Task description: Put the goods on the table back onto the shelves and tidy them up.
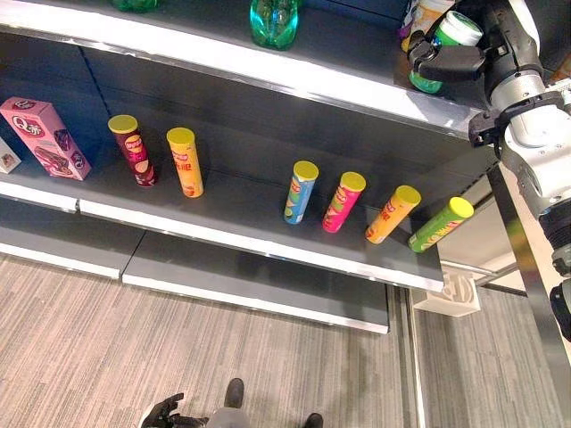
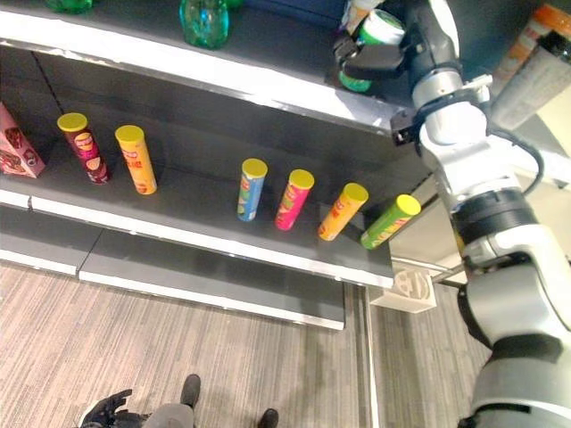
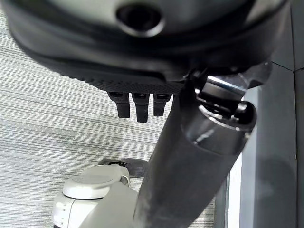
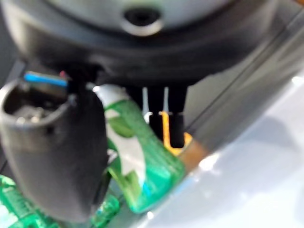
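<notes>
My right hand (image 1: 453,62) is raised to the right end of the top shelf (image 1: 268,67), shut on a green bottle (image 1: 443,40) with a white cap. In the right wrist view the thumb (image 4: 52,156) and fingers (image 4: 164,114) wrap the green bottle (image 4: 142,161), which hangs just above the shelf board. An orange-labelled item (image 4: 178,142) stands right behind it. My left hand (image 1: 163,410) hangs low near the floor with relaxed fingers (image 3: 137,104) and holds nothing.
Several chip cans stand on the middle shelf (image 1: 223,227): maroon (image 1: 133,149), orange (image 1: 186,161), blue (image 1: 301,191), pink (image 1: 343,201), orange (image 1: 393,214) and green (image 1: 441,224). A pink box (image 1: 43,137) is at the left. A teal glass bottle (image 1: 273,21) stands on top.
</notes>
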Robot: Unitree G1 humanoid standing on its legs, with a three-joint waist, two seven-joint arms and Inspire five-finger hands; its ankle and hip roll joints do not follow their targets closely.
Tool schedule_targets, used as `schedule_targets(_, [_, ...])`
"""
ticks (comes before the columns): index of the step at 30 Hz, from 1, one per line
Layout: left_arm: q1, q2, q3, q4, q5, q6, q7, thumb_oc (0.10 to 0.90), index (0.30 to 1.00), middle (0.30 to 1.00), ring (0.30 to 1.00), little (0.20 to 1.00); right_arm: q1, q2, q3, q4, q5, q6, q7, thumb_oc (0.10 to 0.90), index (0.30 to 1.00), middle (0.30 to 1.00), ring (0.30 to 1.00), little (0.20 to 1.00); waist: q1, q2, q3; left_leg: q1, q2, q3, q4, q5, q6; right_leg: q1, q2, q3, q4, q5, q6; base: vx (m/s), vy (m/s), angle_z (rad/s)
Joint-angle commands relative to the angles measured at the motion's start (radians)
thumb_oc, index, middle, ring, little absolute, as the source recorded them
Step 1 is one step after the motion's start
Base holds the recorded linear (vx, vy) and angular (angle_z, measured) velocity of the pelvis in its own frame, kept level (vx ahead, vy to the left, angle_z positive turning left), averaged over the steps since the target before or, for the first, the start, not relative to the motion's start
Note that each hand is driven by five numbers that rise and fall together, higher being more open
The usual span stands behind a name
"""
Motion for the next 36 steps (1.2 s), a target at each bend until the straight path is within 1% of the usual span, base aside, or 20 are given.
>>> schedule_targets(1, [-0.004, 0.028, -0.044, 0.018, -0.017, -0.024, 0.006, 0.800, 0.900, 0.900, 0.900, 0.900, -0.146, -0.060, -0.004, 0.020, -0.002, -0.058, -0.035, 0.400, 0.300, 0.300, 0.300, 0.300, 0.020, -0.003, -0.051, 0.012, 0.011, -0.029, 0.002, -0.097, -0.044, 0.082, 0.007, -0.039, 0.014, -0.074, 0.059, 0.00, 0.000, 0.00])
schedule_targets(9, [-0.001, 0.029, -0.046, 0.021, -0.015, -0.024, 0.008, 0.800, 0.900, 0.900, 0.900, 0.900, -0.161, -0.042, 0.013, 0.043, -0.019, -0.051, -0.033, 0.400, 0.300, 0.300, 0.300, 0.300, 0.022, -0.005, -0.045, 0.009, 0.010, -0.035, 0.002, -0.098, -0.044, 0.078, 0.008, -0.042, 0.014, -0.071, 0.060, 0.00, 0.000, 0.00])
schedule_targets(17, [-0.009, 0.033, -0.051, 0.025, -0.014, -0.026, 0.011, 0.800, 0.900, 0.900, 0.900, 0.900, -0.185, -0.030, 0.033, 0.074, -0.033, -0.048, -0.035, 0.400, 0.300, 0.300, 0.300, 0.300, 0.026, -0.020, -0.042, 0.010, 0.013, -0.041, 0.002, -0.101, -0.044, 0.076, 0.011, -0.044, 0.014, -0.069, 0.058, 0.00, 0.000, 0.00])
schedule_targets(24, [-0.009, 0.037, -0.054, 0.021, -0.012, -0.026, 0.013, 0.800, 0.900, 0.900, 0.900, 0.900, -0.198, -0.021, 0.045, 0.103, -0.051, -0.041, -0.034, 0.400, 0.300, 0.300, 0.300, 0.300, 0.028, -0.019, -0.037, 0.012, 0.012, -0.044, 0.002, -0.102, -0.042, 0.078, 0.010, -0.051, 0.014, -0.067, 0.059, 0.00, 0.000, 0.00])
schedule_targets(25, [-0.009, 0.037, -0.053, 0.023, -0.011, -0.025, 0.013, 0.800, 0.900, 0.900, 0.900, 0.900, -0.196, -0.021, 0.043, 0.102, -0.050, -0.041, -0.037, 0.540, 0.509, 0.509, 0.509, 0.509, 0.027, -0.019, -0.036, 0.013, 0.012, -0.045, 0.002, -0.103, -0.042, 0.077, 0.010, -0.051, 0.014, -0.066, 0.059, 0.00, 0.000, 0.00])
schedule_targets(26, [-0.010, 0.038, -0.053, 0.023, -0.011, -0.025, 0.013, 0.800, 0.900, 0.900, 0.900, 0.900, -0.196, -0.021, 0.041, 0.100, -0.050, -0.041, -0.039, 0.709, 0.764, 0.764, 0.764, 0.764, 0.027, -0.019, -0.036, 0.013, 0.011, -0.045, 0.002, -0.103, -0.041, 0.076, 0.009, -0.051, 0.014, -0.066, 0.059, 0.00, 0.000, 0.00])
schedule_targets(27, [-0.010, 0.038, -0.052, 0.024, -0.011, -0.025, 0.013, 0.800, 0.900, 0.900, 0.900, 0.900, -0.194, -0.020, 0.039, 0.097, -0.049, -0.042, -0.040, 0.764, 0.846, 0.846, 0.846, 0.846, 0.027, -0.020, -0.035, 0.012, 0.011, -0.045, 0.002, -0.104, -0.041, 0.076, 0.009, -0.051, 0.014, -0.065, 0.059, 0.00, 0.000, 0.00])
schedule_targets(28, [-0.008, 0.038, -0.052, 0.016, -0.014, -0.026, 0.013, 0.800, 0.900, 0.900, 0.900, 0.900, -0.191, -0.019, 0.035, 0.089, -0.048, -0.043, -0.043, 0.800, 0.900, 0.900, 0.900, 0.900, 0.027, -0.020, -0.032, 0.011, 0.010, -0.046, 0.002, -0.104, -0.040, 0.075, 0.009, -0.052, 0.014, -0.064, 0.059, 0.00, 0.000, 0.00])
schedule_targets(36, [-0.009, 0.035, -0.049, 0.028, -0.019, -0.024, 0.014, 0.800, 0.900, 0.900, 0.900, 0.900, -0.187, -0.022, 0.011, 0.069, -0.024, -0.054, -0.056, 0.800, 0.900, 0.900, 0.900, 0.900, 0.027, -0.031, -0.026, 0.010, 0.010, -0.048, 0.002, -0.107, -0.038, 0.072, 0.010, -0.050, 0.014, -0.066, 0.059, 0.00, 0.000, 0.00])
